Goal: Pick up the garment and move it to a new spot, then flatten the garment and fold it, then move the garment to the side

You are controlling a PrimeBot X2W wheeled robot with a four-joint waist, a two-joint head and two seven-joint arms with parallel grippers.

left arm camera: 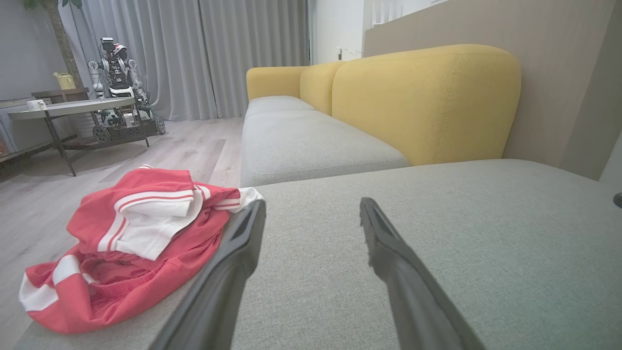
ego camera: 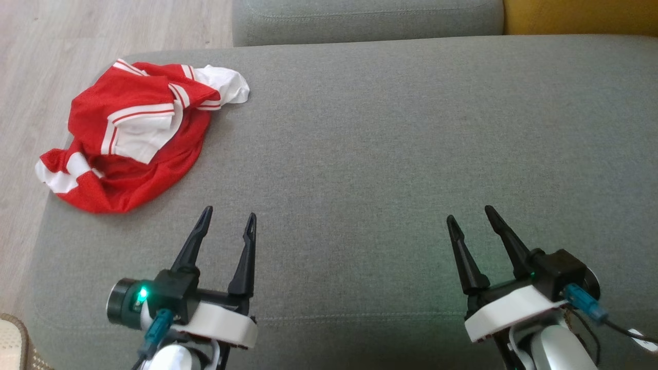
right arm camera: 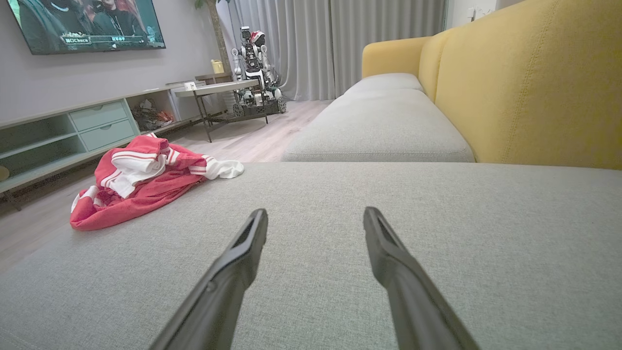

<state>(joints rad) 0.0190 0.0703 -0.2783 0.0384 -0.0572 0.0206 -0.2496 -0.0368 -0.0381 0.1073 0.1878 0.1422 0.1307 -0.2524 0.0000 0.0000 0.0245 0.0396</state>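
Observation:
A crumpled red garment (ego camera: 139, 139) with white stripes and panels lies at the far left corner of the grey sofa seat (ego camera: 390, 154), one edge hanging over the side. My left gripper (ego camera: 229, 215) hovers open over the seat, just near and right of the garment (left arm camera: 131, 243), not touching it. My right gripper (ego camera: 470, 213) is open too, far to the right over bare cushion. In the right wrist view the garment (right arm camera: 141, 187) lies well ahead and to the left of the right gripper (right arm camera: 316, 216). Nothing sits between either pair of fingers.
Yellow sofa backrest (left arm camera: 423, 97) runs along the far right. A second grey cushion (ego camera: 367, 20) adjoins the far edge. Wooden floor (ego camera: 31, 92) lies left of the seat. A side table (left arm camera: 68, 109) and another robot (left arm camera: 116, 73) stand across the room.

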